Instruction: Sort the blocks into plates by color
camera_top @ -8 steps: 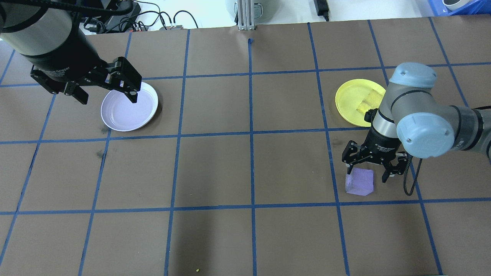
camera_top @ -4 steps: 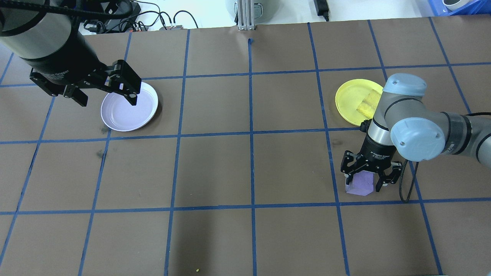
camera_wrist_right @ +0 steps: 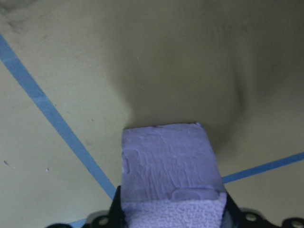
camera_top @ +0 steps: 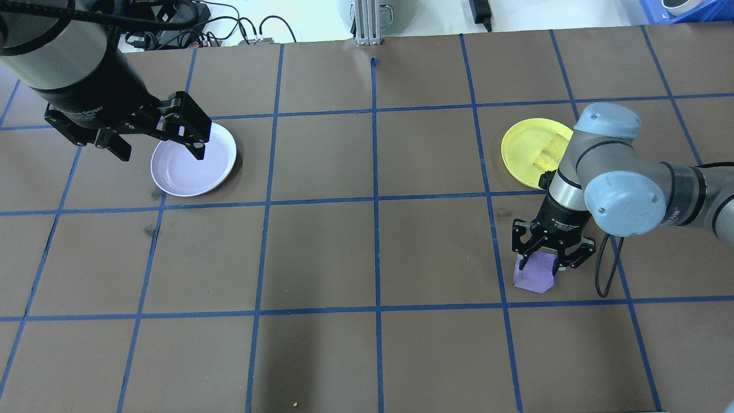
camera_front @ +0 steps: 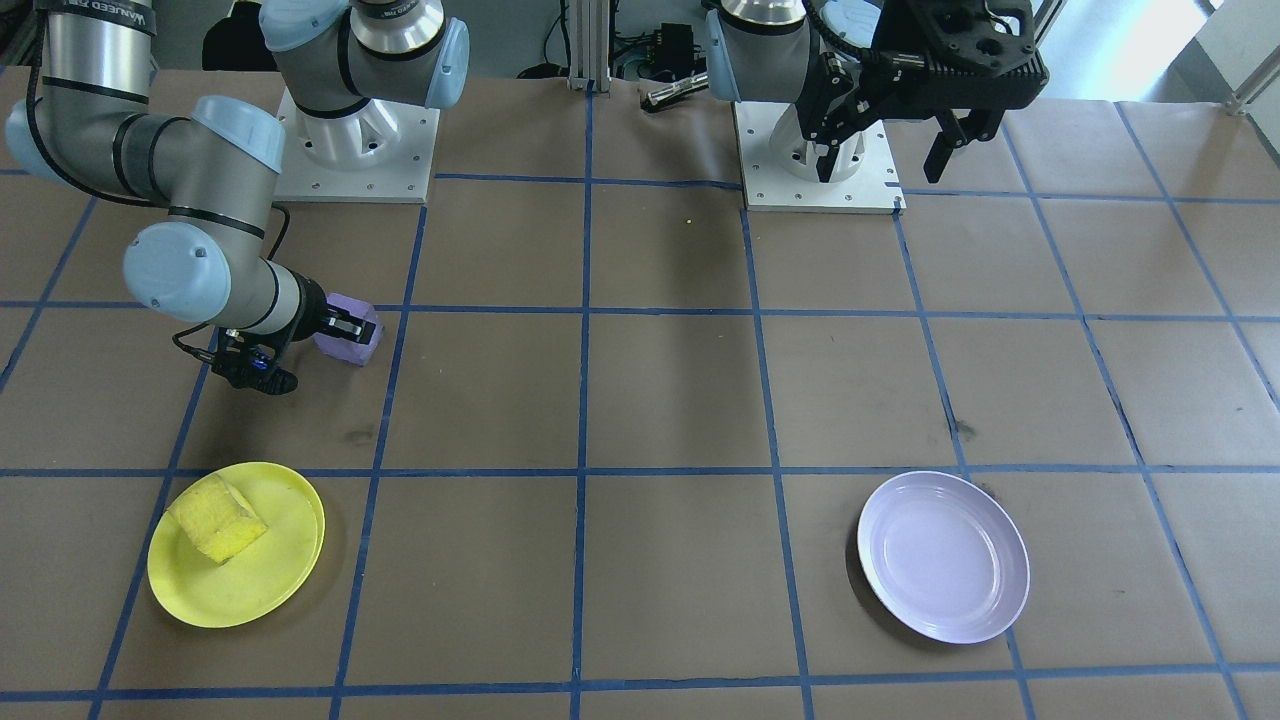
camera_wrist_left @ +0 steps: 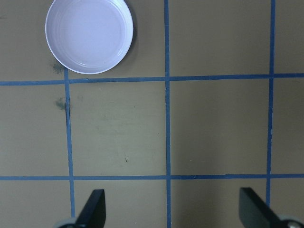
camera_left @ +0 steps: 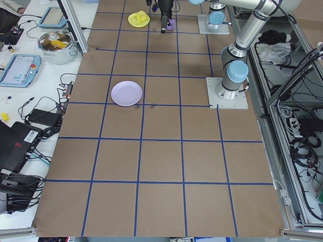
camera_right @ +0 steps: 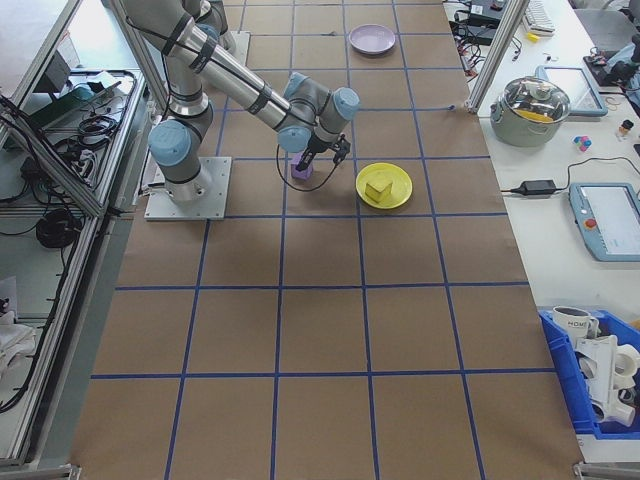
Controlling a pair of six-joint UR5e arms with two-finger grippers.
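The lavender-purple block (camera_top: 536,276) sits between the fingers of my right gripper (camera_top: 539,267), which is shut on it low at the table; the right wrist view shows the block (camera_wrist_right: 168,164) pinched at its near end. The yellow block (camera_top: 549,154) lies in the yellow plate (camera_top: 519,150), just beyond the right arm. My left gripper (camera_top: 159,148) hangs open and high over the bare table short of the lavender plate (camera_top: 221,163), holding nothing. From the left wrist, the lavender plate (camera_wrist_left: 89,35) shows bare.
Blue tape lines grid the brown table. Both arm bases (camera_front: 815,160) stand at the robot's side. Cables (camera_top: 246,28) and a metal post (camera_top: 367,23) lie past the far edge. A lidded pot (camera_left: 58,43) sits on a side bench.
My right gripper came down over the purple block and shut its fingers on it. The left arm has barely shifted.
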